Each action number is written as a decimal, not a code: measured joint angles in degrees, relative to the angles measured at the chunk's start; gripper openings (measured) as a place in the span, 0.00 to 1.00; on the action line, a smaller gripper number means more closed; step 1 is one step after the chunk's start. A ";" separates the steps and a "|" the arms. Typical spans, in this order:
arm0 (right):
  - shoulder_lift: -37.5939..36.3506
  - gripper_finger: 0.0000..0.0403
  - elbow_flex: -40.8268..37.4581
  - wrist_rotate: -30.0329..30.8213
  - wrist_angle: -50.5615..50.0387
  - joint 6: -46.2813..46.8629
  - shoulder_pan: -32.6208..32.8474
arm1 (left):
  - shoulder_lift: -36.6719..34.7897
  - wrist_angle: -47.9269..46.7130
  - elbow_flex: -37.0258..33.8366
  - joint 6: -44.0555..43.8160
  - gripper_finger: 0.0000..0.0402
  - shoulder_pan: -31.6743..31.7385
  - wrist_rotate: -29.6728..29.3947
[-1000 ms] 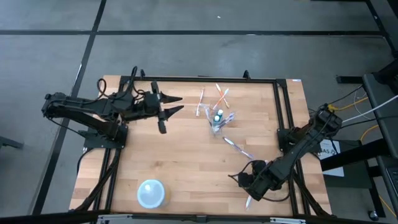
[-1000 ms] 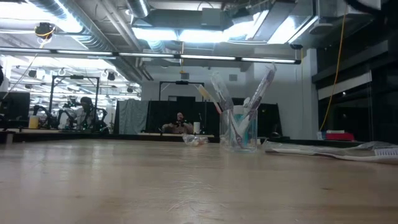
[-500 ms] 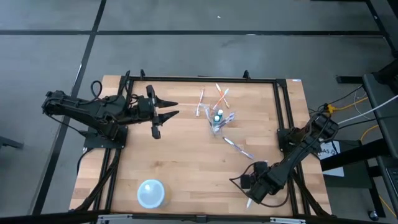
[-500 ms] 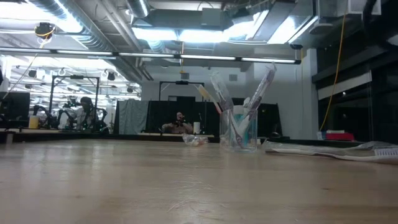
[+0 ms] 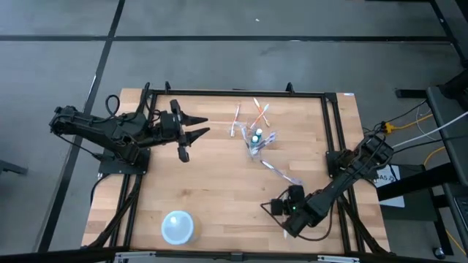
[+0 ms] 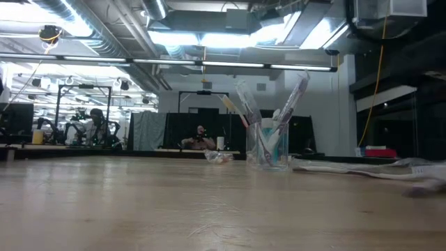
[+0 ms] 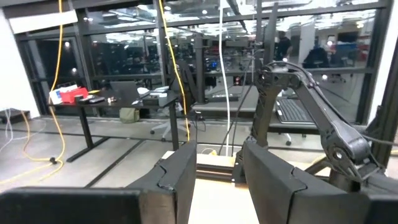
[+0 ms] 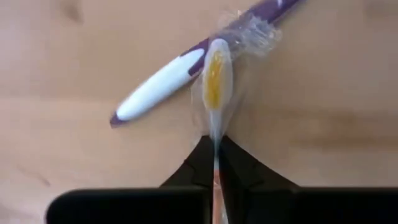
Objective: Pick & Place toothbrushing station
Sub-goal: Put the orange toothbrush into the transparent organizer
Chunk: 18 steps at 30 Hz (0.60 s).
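a: right gripper (image 8: 214, 163), wrist view: what do the jaws hold?
b: the jaws pinch an orange-accent toothbrush (image 8: 215, 84) by its thin handle; its long axis runs straight out from the fingertips, low over the wood, and its head overlaps a purple-accent toothbrush (image 8: 163, 87) that lies crosswise on the table (image 5: 219, 183).
a: where is this on the table?
b: high view: the right gripper (image 5: 287, 210) sits near the front right edge. the clear cup (image 5: 255, 143), already holding brushes and the teal tube (image 6: 279, 148), stands well apart, toward the table's far middle.
a: and the other arm?
b: the left gripper (image 5: 199, 126) hangs at the far left, jaws part open and empty (image 7: 214, 174). it is about as near the cup, but the right arm has the brush, so the carry likely falls to it: lift, then swing the handle toward the cup. loose toothbrushes (image 5: 248, 115) lie beyond the cup.
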 joint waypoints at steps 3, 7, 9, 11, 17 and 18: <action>0.40 0.01 1.02 7.54 -0.85 -2.08 -0.87 | -0.02 0.02 0.00 -0.67 0.32 0.00 -0.59; 0.25 0.00 4.38 23.42 -1.04 -7.23 -3.02 | -0.02 -0.14 0.00 -1.73 0.32 0.00 -0.67; 0.25 0.00 6.32 28.67 -1.27 -11.98 -5.17 | -0.02 -0.17 0.00 -2.62 0.32 0.00 -1.05; 0.17 0.00 8.66 31.91 -0.59 -18.06 -7.78 | -0.02 -0.19 0.00 -3.24 0.32 0.00 -1.43; 0.01 0.00 14.02 36.77 -0.35 -35.80 -16.09 | -0.02 -0.24 0.00 -4.09 0.32 0.00 -3.01; 0.01 0.00 14.49 37.72 -0.33 -38.37 -17.70 | -0.02 -0.24 0.00 -4.25 0.32 0.00 -3.25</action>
